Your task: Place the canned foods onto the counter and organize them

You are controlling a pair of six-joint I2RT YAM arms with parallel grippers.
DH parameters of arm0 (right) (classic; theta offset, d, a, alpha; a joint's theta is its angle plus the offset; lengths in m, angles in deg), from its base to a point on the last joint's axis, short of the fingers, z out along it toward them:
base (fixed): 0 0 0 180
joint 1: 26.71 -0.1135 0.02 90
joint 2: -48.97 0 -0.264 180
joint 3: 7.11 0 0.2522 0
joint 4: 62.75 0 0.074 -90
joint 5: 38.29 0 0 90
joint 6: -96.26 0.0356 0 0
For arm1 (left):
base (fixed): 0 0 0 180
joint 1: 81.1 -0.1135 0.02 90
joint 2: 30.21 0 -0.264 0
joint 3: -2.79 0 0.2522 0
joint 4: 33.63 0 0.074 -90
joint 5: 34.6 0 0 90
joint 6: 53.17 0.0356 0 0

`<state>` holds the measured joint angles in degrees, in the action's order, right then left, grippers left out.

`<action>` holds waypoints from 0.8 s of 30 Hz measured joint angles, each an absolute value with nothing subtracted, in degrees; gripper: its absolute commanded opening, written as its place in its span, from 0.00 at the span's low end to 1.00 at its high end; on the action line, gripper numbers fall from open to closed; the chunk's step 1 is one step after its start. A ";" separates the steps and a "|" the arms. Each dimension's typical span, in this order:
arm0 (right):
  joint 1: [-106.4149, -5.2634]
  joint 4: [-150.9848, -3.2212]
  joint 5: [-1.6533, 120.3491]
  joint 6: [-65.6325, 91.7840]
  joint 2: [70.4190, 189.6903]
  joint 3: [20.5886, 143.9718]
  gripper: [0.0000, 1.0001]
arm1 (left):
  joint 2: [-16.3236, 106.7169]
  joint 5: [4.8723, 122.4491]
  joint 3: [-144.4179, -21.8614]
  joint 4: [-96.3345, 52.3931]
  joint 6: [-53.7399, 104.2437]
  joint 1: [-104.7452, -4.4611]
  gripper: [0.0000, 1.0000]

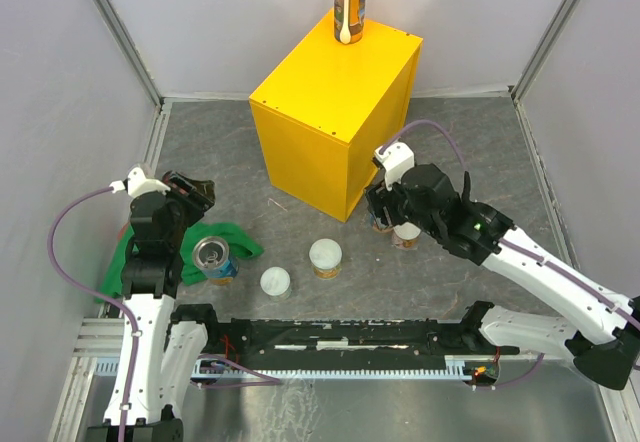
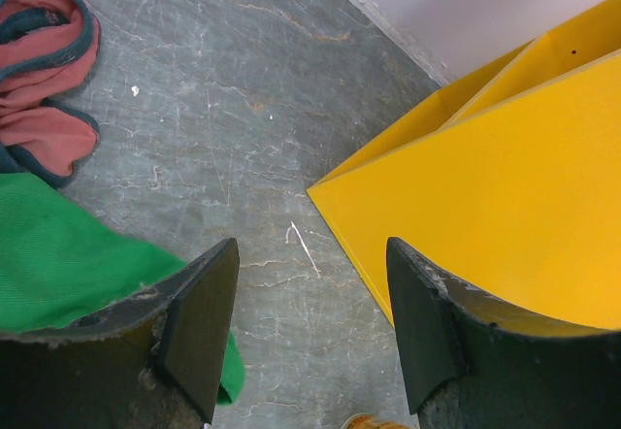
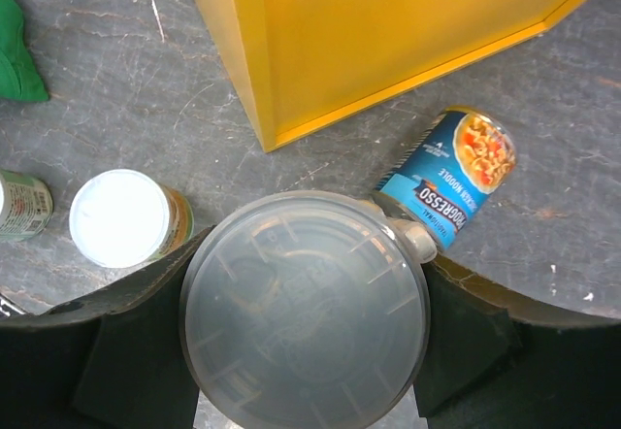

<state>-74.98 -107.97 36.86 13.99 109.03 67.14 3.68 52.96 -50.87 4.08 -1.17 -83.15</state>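
**Clear-lidded can (image 3: 306, 283), clamped in my right end effector (image 1: 398, 220), just off the near corner of the raised yellow surface (image 1: 330, 122).**

Blue soup can (image 3: 456, 172) lies on its side just beside it on the grey surface (image 1: 480, 152). A white-lidded can (image 1: 325, 256) and a second white-lidded can (image 1: 275, 280) stand further left. A silver-topped can (image 1: 212, 255) sits at the green cloth (image 1: 240, 237). One tall orange can (image 1: 350, 7) stands at the yellow top's far corner. My left end effector (image 2: 310, 322) stands partly apart, holding nothing.

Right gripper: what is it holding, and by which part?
The right gripper clasps a lidded can at opposite sides near its top; the left gripper holds nothing.
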 measured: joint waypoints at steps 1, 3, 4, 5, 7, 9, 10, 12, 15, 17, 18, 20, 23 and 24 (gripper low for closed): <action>-74.98 -108.47 36.44 13.79 109.03 67.70 0.01 | 3.79 52.96 -50.87 4.03 -1.17 -83.15 0.69; -74.98 -109.24 35.72 13.42 109.07 68.86 0.01 | 4.05 52.94 -50.87 4.03 -1.17 -83.15 0.69; -74.98 -109.78 35.19 13.31 109.20 69.61 0.01 | 4.12 52.94 -50.87 4.03 -1.17 -83.15 0.69; -74.98 -110.27 34.63 13.11 109.38 70.39 0.01 | 4.16 52.94 -50.87 4.03 -1.17 -83.15 0.69; -74.96 -110.83 33.58 12.70 109.83 71.73 0.01 | 4.14 52.94 -50.87 4.03 -1.17 -83.15 0.69; -74.72 -111.12 32.72 12.28 110.27 72.84 0.01 | 4.14 52.94 -50.85 4.03 -1.19 -83.15 0.69; -74.55 -111.38 32.35 12.11 110.56 73.45 0.01 | 4.14 52.94 -50.85 4.03 -1.19 -83.15 0.69; -73.93 -111.82 32.07 11.78 111.23 74.79 0.01 | 4.12 52.96 -50.85 4.01 -1.19 -83.15 0.69; -72.36 -111.95 32.11 11.28 112.26 76.69 0.01 | 4.12 52.96 -50.74 4.01 -1.19 -83.15 0.69; -71.25 -112.19 32.13 10.88 112.92 77.91 0.01 | 4.09 52.94 -50.63 4.06 -1.19 -83.15 0.69; -70.52 -112.45 32.16 10.69 113.35 78.72 0.01 | 4.07 52.94 -50.63 4.08 -1.21 -83.15 0.69; -69.48 -112.98 32.18 10.32 114.12 80.12 0.01 | 3.96 52.94 -50.59 4.06 -1.21 -83.15 0.69; -67.84 -114.07 32.20 9.66 115.60 82.68 0.01 | 3.88 52.96 -50.37 4.03 -1.21 -83.15 0.69; -67.29 -114.48 32.20 9.42 116.24 83.68 0.01 | 3.83 52.96 -50.30 4.06 -1.21 -83.15 0.69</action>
